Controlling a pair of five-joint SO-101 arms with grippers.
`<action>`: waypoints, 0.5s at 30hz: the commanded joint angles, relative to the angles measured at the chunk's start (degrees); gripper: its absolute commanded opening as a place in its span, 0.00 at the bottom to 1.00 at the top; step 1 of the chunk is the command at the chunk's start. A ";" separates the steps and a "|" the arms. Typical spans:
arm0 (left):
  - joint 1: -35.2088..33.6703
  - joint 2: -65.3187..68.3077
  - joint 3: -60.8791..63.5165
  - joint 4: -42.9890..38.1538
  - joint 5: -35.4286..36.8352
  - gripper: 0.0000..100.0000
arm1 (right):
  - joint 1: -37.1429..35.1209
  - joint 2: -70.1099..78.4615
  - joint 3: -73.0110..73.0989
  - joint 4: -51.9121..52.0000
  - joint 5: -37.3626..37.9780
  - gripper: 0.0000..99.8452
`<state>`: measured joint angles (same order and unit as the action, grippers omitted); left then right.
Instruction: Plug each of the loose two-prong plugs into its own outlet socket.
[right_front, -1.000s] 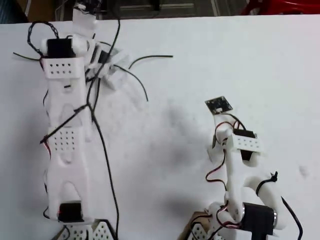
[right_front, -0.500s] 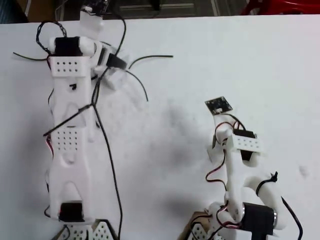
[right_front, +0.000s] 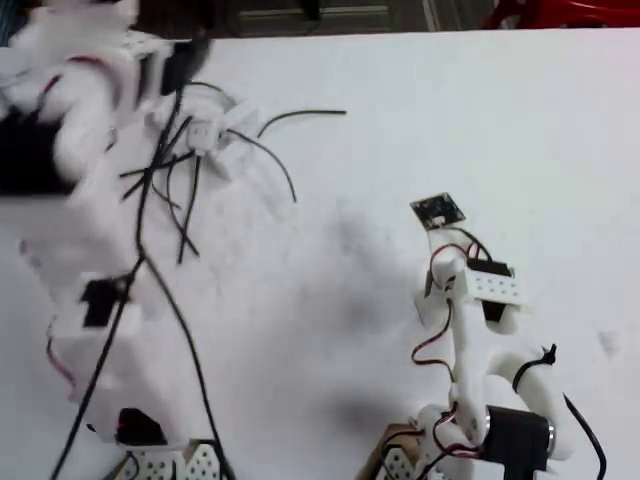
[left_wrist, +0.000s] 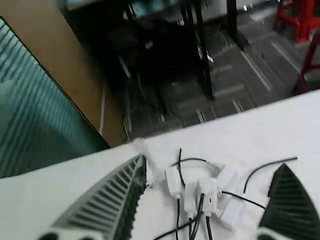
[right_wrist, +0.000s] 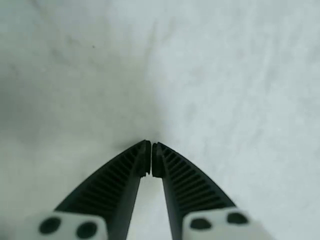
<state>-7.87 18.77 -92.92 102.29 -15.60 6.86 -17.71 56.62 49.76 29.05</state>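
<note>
Plugs are lying tangled with black cords on the table, just beyond the gap between my left fingers, which are standing wide apart, holding nothing. My right fingers are pressing together over bare table, well apart from them.

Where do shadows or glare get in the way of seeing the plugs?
High view: a soft grey shadow lies on the table beside the right arm; the plugs sit outside it, evenly lit. Left wrist view: plugs evenly lit, no glare, dark room beyond the table. Right wrist view: faint shadow on the table ahead of the right gripper.
</note>
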 joint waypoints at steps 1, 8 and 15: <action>-2.24 -12.97 -1.58 0.26 0.62 0.37 | 0.31 -2.15 -1.05 -0.48 0.09 0.02; -5.67 -30.81 -1.58 0.26 0.62 0.37 | 0.66 -2.15 -18.11 10.24 0.09 0.02; -10.24 -42.77 -1.49 0.26 4.66 0.28 | 0.40 -8.22 -50.73 29.76 0.09 0.02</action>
<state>-15.96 -20.97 -94.77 102.29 -13.32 6.95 -20.88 20.75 73.76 29.05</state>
